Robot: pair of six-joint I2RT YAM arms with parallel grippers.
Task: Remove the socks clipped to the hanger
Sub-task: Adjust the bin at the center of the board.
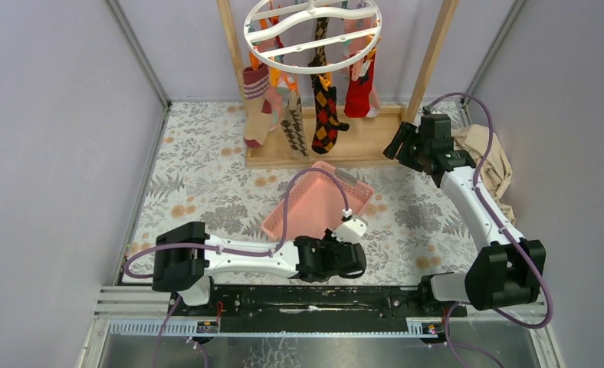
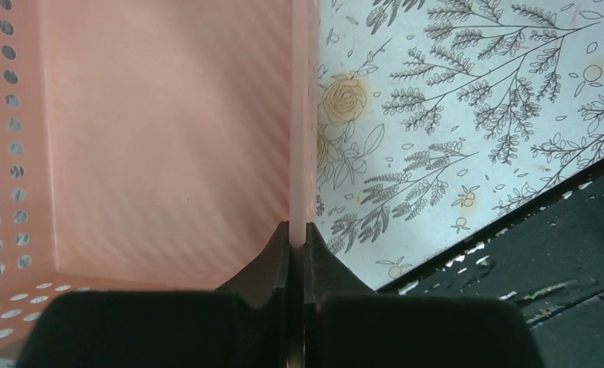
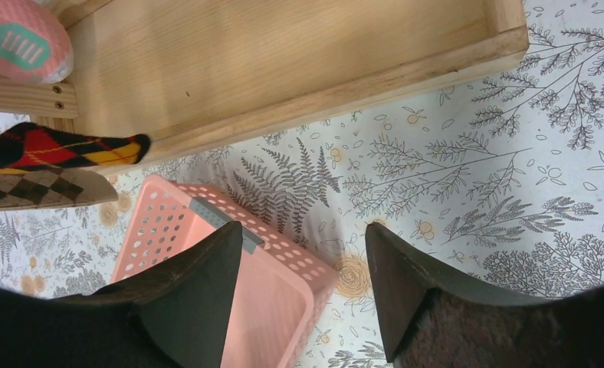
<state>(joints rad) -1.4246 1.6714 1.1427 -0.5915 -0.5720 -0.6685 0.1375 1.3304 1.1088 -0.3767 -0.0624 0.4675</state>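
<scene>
The white ring hanger [image 1: 312, 34] hangs in the wooden frame at the back. Several socks are clipped to it: a red and tan one [image 1: 256, 100], a tan argyle one [image 1: 293, 126], a black argyle one [image 1: 326, 115] and a red one [image 1: 360, 92]. In the right wrist view I see the black argyle toe [image 3: 54, 149], the tan argyle toe [image 3: 38, 188] and a pink sock [image 3: 19, 38]. My left gripper [image 2: 297, 230] is shut on the rim [image 2: 303, 115] of the pink basket [image 1: 318, 201]. My right gripper [image 3: 303, 234] is open and empty, to the right of the socks [image 1: 398, 146].
The wooden frame's base [image 3: 283, 54] lies across the back of the flowered mat. A beige cloth [image 1: 494, 157] is bunched at the right wall, behind my right arm. The black rail [image 2: 544, 261] runs along the near edge. Purple-grey walls close in both sides.
</scene>
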